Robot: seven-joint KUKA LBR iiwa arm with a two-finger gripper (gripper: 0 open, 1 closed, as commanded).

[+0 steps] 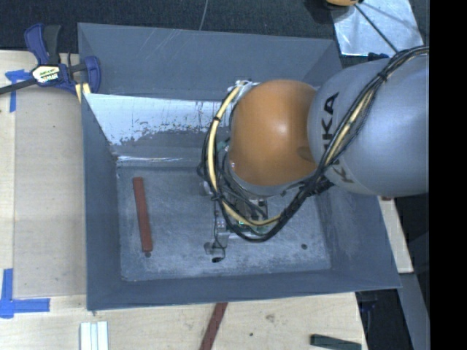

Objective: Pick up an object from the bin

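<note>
End effector [217, 249] low over bin floor [182, 235], opening impossible to tell; brown stick [143, 216] well apart.

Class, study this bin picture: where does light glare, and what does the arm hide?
Camera view: glare whitens the bin's back wall; a highlight sits on the orange cover; the arm hides the right floor; the brown stick lies plainly lit.

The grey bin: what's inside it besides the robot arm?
A reddish-brown stick lies flat on the left of the bin floor. The gripper hangs near the floor's front middle, apart from the stick. The arm's orange cover hides the floor behind it.
</note>
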